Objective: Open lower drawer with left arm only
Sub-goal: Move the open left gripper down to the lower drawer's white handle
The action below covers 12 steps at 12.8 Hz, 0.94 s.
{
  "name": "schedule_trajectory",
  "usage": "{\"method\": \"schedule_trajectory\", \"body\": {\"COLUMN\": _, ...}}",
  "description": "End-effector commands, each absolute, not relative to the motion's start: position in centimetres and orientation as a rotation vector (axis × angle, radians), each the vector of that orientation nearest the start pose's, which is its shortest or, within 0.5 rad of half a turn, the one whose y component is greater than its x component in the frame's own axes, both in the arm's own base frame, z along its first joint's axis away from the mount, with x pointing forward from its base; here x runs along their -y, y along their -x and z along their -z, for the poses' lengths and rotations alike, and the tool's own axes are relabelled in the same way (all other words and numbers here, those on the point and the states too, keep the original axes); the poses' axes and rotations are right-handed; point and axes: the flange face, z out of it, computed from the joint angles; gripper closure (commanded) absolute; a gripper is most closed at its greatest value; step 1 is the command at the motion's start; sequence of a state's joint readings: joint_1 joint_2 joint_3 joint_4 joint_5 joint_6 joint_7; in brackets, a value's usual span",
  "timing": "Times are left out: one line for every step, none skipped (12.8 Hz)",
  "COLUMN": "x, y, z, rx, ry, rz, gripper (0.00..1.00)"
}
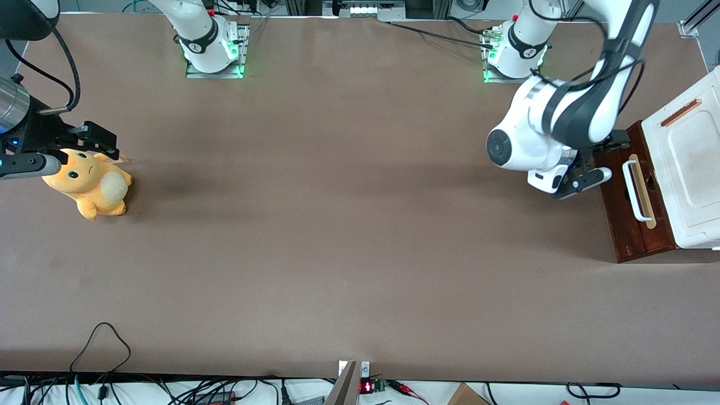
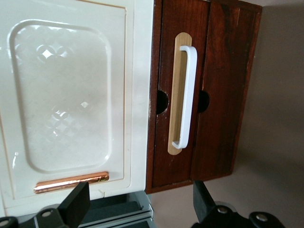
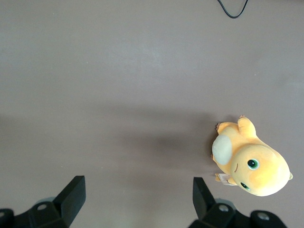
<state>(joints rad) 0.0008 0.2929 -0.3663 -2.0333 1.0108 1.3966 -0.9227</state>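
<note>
The lower drawer (image 1: 616,208) is a dark red-brown wooden front at the working arm's end of the table, and it looks flush with the cabinet. On it sits a white loop handle (image 1: 635,191) over a pale tan strip (image 1: 647,197). My left arm's gripper (image 1: 582,184) hangs open in front of the drawer front, a short way off and touching nothing. The left wrist view shows the drawer front (image 2: 164,142), the handle (image 2: 186,95) and the tan strip (image 2: 175,95), with the gripper (image 2: 140,209) open and its black fingers (image 2: 78,204) wide apart.
A white plastic panel (image 1: 689,163) with a copper-coloured bar handle (image 2: 71,182) covers the cabinet above the drawers. An orange plush toy (image 1: 90,183) lies at the parked arm's end. A black cable loop (image 1: 101,343) lies near the table edge closest to the front camera.
</note>
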Motion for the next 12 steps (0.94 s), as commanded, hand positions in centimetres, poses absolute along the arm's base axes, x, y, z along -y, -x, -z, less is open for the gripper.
{"method": "schedule_trajectory", "body": {"x": 7.3, "y": -51.3, "z": -27.9, "rx": 0.130, "ry": 1.824, "rz": -0.083, "gripper": 0.05}}
{"method": "schedule_trajectory", "body": {"x": 7.0, "y": -51.2, "z": -26.9, "rx": 0.112, "ry": 1.792, "rz": -0.074, "gripper": 0.06}}
{"method": "schedule_trajectory", "body": {"x": 6.5, "y": -51.0, "z": -25.0, "rx": 0.071, "ry": 1.731, "rz": -0.057, "gripper": 0.06}}
{"method": "schedule_trajectory", "body": {"x": 6.2, "y": -51.0, "z": -23.8, "rx": 0.039, "ry": 1.711, "rz": -0.048, "gripper": 0.06}}
{"method": "schedule_trajectory", "body": {"x": 5.2, "y": -51.4, "z": -23.0, "rx": 0.026, "ry": 1.697, "rz": -0.041, "gripper": 0.07}}
{"method": "schedule_trajectory", "body": {"x": 4.2, "y": -51.7, "z": -22.3, "rx": 0.010, "ry": 1.677, "rz": -0.034, "gripper": 0.08}}
{"method": "schedule_trajectory", "body": {"x": 3.4, "y": -51.8, "z": -21.5, "rx": 0.002, "ry": 1.670, "rz": -0.038, "gripper": 0.09}}
{"method": "schedule_trajectory", "body": {"x": 2.5, "y": -52.2, "z": -20.8, "rx": -0.013, "ry": 1.650, "rz": -0.029, "gripper": 0.10}}
{"method": "schedule_trajectory", "body": {"x": 1.6, "y": -52.4, "z": -20.1, "rx": -0.015, "ry": 1.639, "rz": -0.033, "gripper": 0.10}}
{"method": "schedule_trajectory", "body": {"x": 1.1, "y": -52.4, "z": -19.3, "rx": -0.017, "ry": 1.634, "rz": -0.023, "gripper": 0.10}}
{"method": "schedule_trajectory", "body": {"x": 0.7, "y": -52.3, "z": -18.4, "rx": -0.005, "ry": 1.625, "rz": -0.003, "gripper": 0.10}}
{"method": "schedule_trajectory", "body": {"x": 0.7, "y": -52.2, "z": -18.1, "rx": -0.004, "ry": 1.622, "rz": -0.003, "gripper": 0.10}}
